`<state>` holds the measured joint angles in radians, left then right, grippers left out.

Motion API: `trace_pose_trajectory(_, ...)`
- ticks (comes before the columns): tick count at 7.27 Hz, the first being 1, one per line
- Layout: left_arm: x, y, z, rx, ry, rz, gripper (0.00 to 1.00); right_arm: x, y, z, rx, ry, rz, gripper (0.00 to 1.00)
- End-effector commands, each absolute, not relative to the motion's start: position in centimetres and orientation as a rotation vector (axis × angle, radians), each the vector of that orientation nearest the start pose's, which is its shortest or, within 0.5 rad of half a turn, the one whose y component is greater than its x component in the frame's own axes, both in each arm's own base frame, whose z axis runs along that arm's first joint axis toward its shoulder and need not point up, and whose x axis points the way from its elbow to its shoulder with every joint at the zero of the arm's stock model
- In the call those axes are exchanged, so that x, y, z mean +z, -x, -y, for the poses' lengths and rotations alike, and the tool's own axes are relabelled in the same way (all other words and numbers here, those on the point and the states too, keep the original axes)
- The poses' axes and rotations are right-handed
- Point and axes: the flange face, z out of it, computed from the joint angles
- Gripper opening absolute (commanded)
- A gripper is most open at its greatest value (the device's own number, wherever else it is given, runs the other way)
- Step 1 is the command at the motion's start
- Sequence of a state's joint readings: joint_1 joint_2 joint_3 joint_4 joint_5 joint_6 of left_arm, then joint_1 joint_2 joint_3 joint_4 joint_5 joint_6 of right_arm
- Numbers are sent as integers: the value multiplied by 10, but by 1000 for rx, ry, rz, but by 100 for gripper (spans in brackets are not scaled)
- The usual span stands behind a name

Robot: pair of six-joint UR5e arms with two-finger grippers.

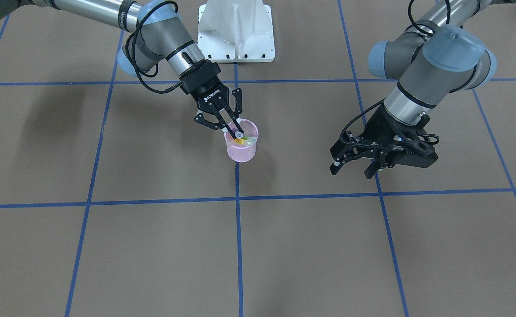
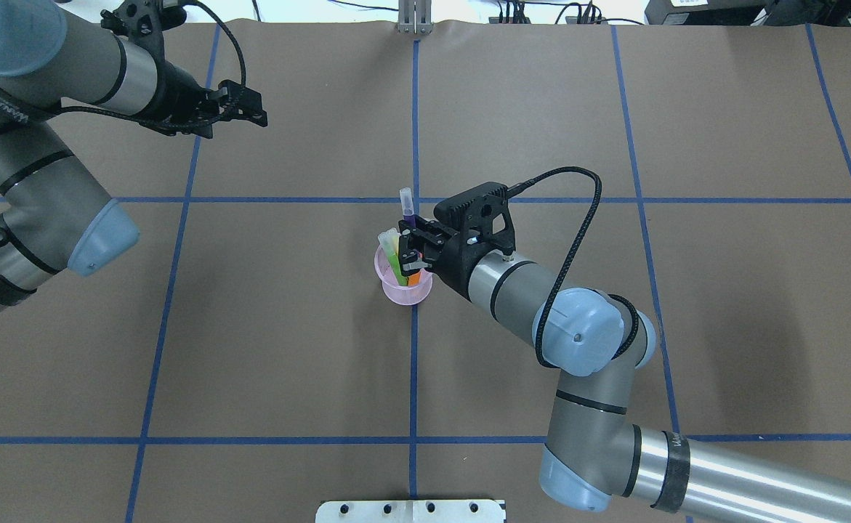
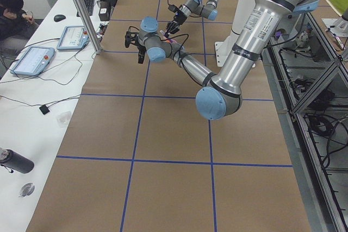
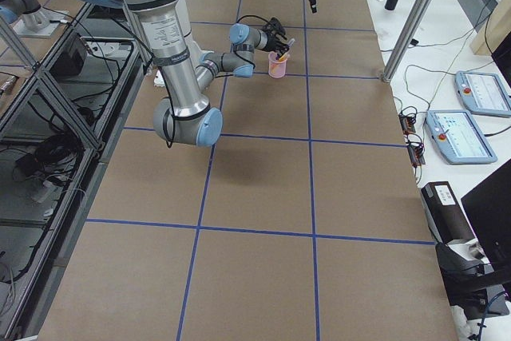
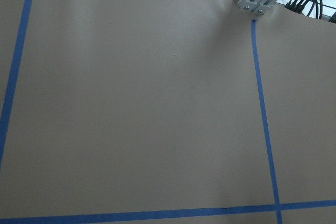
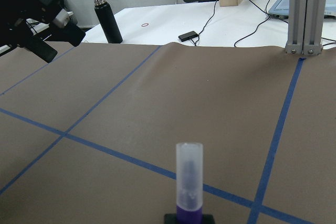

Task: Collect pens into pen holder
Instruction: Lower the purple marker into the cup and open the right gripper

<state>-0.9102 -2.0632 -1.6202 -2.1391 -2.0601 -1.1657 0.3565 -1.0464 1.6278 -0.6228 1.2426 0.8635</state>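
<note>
Overhead exterior: purple pen [image 2: 408,212] at the pink pen holder [image 2: 405,293]; 3 pens inside.
Right jaws pinch it tilted beside the green pen [image 2: 394,260] and orange pen [image 2: 415,277]; a skewed release could snag the rim or topple the holder; left jaws spread, well apart.

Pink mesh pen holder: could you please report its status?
Right pincer shut on purple pale-capped pen at pink round wire-mesh holder. Green pen, yellow pen and orange pen inside. Left pincer open, empty, apart. No obstruction seen.

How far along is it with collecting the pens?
Done: the green pen, yellow pen and orange pen sit in the pen holder. In hand: the right end effector grips the purple pen over the holder. Remaining: dropping it in. The left end effector hangs empty.
</note>
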Motion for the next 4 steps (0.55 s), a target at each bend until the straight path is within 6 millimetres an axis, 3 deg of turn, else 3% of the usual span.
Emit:
trace_pose_trajectory(1,292,-339,578,-170,-329,-1137,100,220,548,369,-37,-984,1172,0)
trace_pose_trajectory(2,292,-339,578,-170,-329,-1137,100,219,550,366,-37,-983,1177,37)
trace_pose_trajectory(3,292,-339,578,-170,-329,-1137,100,219,549,366,-22,-995,1167,99)
trace_pose_trajectory(4,291,-340,577,-170,-329,-1139,100,219,549,364,-6,-1008,1156,100)
